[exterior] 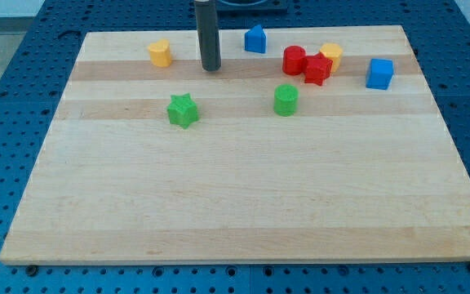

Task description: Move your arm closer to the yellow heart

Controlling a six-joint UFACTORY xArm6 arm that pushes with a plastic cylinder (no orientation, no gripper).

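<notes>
My tip (210,69) rests on the tabletop (243,204) in the upper left of the frame, near the yellow heart (161,53). There is no hand to judge. Overshooting leftward could knock the heart towards the tabletop's left edge.

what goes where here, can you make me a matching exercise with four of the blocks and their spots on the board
Column one:
1. yellow heart
2. green star
3. blue cube
4. red star

Column two:
A. farthest to the view's right of all the blocks
B. in a tight cluster with a red cylinder and a second yellow block
C. just to the view's left of my tip
D. below my tip in the view, towards the view's left

Pairs: 1-C, 2-D, 3-A, 4-B
</notes>
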